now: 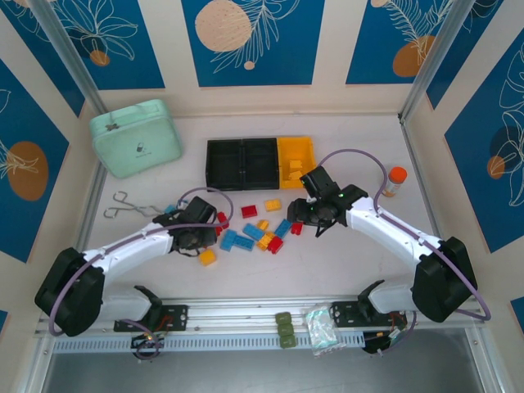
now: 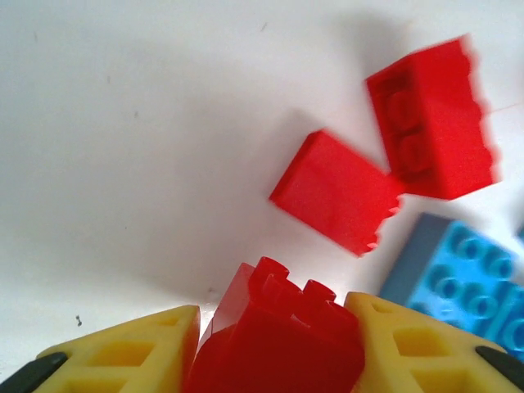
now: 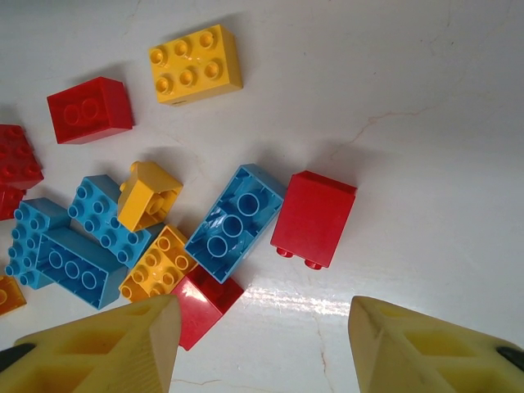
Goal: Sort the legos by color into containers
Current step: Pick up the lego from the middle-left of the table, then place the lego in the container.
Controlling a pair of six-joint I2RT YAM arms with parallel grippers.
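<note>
Robot test cell of laboratory type. A white tabletop point(image 1: 327, 270) is enclosed from 9 through 12 to 3 o'clock by upright blue leaf-print panels point(image 1: 246, 70) between bare aluminium posts point(image 1: 72, 57). A slotted aluminium rail point(image 1: 246, 313) at 6 o'clock carries two white-and-black robot arms point(image 1: 131, 246).

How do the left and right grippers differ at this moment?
Load: the left gripper has a red brick wedged between its jaws, touching both; the right gripper has nothing between its own.
Opening: the left gripper's jaws are closed to the brick's width; the right gripper's stand wide apart.
Place: the left gripper is at the left side of the brick pile, the right gripper at its right side.
Both are low over the table.
</note>
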